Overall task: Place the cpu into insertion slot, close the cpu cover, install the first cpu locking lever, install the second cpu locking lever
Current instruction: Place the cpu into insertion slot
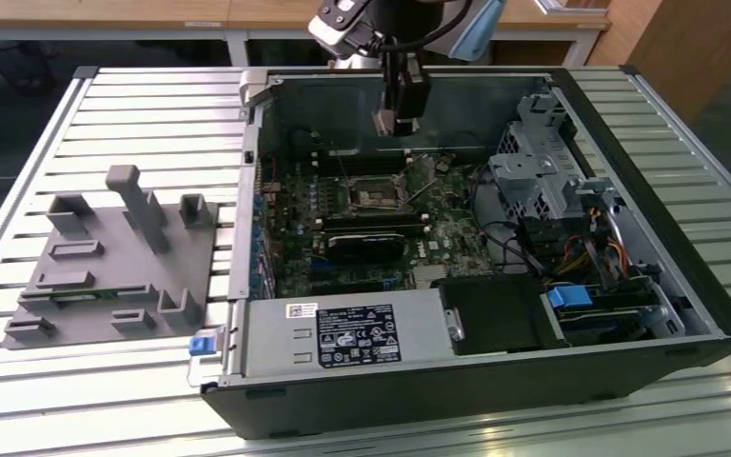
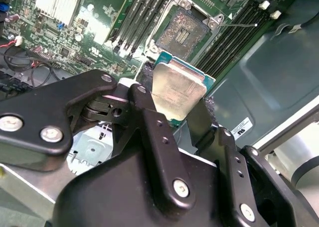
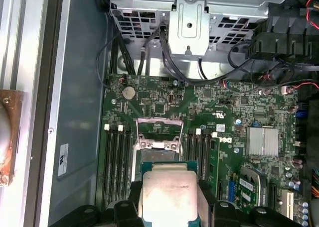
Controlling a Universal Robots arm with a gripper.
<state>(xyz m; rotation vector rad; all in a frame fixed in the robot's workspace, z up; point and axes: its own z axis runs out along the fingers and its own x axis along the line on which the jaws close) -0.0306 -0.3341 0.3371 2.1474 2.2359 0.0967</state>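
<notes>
My gripper (image 1: 398,122) hangs inside the open computer case, above the green board and a little behind the insertion slot (image 1: 376,195). It is shut on the cpu (image 2: 178,89), a flat silvery square with a green edge, pinched at two opposite sides by the black fingers (image 2: 203,118). In both wrist views the cpu (image 3: 167,193) floats clear of the board. The insertion slot (image 2: 181,34) lies bare, its dark contact field showing inside a thin metal rim. The cpu cover (image 3: 158,121) seems swung up at the slot's far edge.
Long black memory slots (image 3: 115,160) flank the insertion slot on both sides. A black card (image 1: 365,246), a ribbed heatsink (image 3: 262,140), a metal drive cage (image 1: 537,176) with cables, and the power supply (image 1: 340,335) crowd the case. A grey fixture (image 1: 111,267) sits on the slatted table.
</notes>
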